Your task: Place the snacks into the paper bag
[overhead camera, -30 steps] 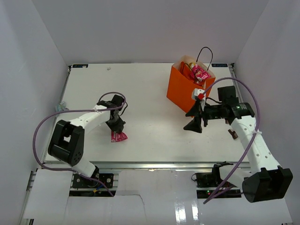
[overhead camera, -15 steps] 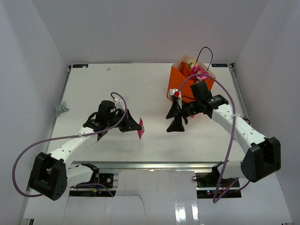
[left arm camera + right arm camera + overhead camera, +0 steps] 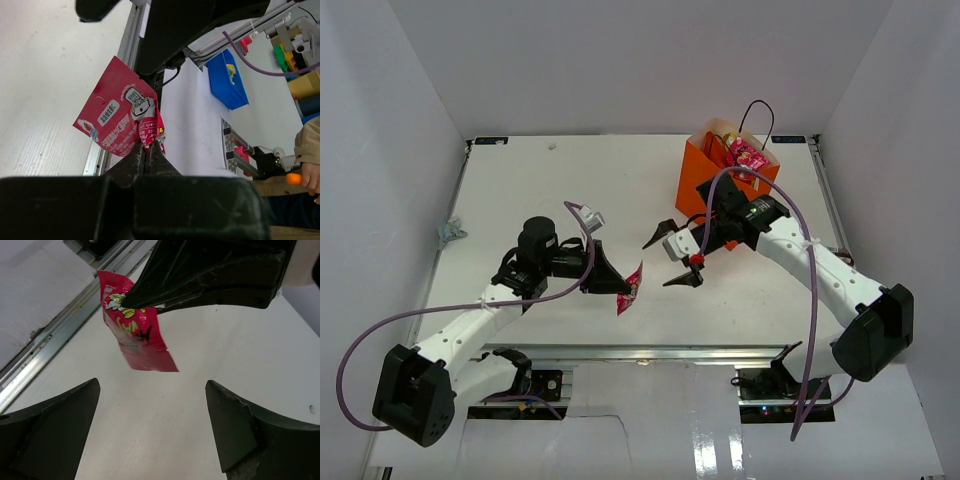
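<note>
White walls (image 3: 620, 60) close in the tabletop (image 3: 520, 190) on three sides, and a metal rail (image 3: 620, 352) runs along its near edge. The widest bare stretch lies on the left and across the back. The orange paper bag (image 3: 698, 195) stands upright toward the back right. Its black cord handle (image 3: 757, 112) arches over the mouth, and the right arm reaches across in front of it.

Near the middle of the tabletop, close to the near edge, the left pincer (image 3: 620, 287) is clamped on a pink packet (image 3: 631, 289) and holds it off the surface. The right pincer (image 3: 666, 258) faces it from the bag's side with its fingers spread wide and nothing between them. It is near the packet but apart from it.

Only the top view lets us see the bag and into its mouth, where a second pink packet (image 3: 750, 158) lies beside a red-orange chip bag (image 3: 712, 147).

The left wrist view shows the grip closely. The two fingertips (image 3: 136, 156) meet on one crumpled edge of the packet, and the rest fans out flat beyond them. That side carries white labels and a small square code. Past the rail we also see a blue bin (image 3: 227, 80) and a person's hand (image 3: 307, 172), neither of which shows in the other views.

The right wrist view shows the packet's other face, glossy crimson foil with yellow-green cartoon print and dark lettering, hanging from the left pincer's black fingers. The right pincer's own fingers (image 3: 55, 432) stand far apart at the bottom corners, with bare tabletop between them.
</note>
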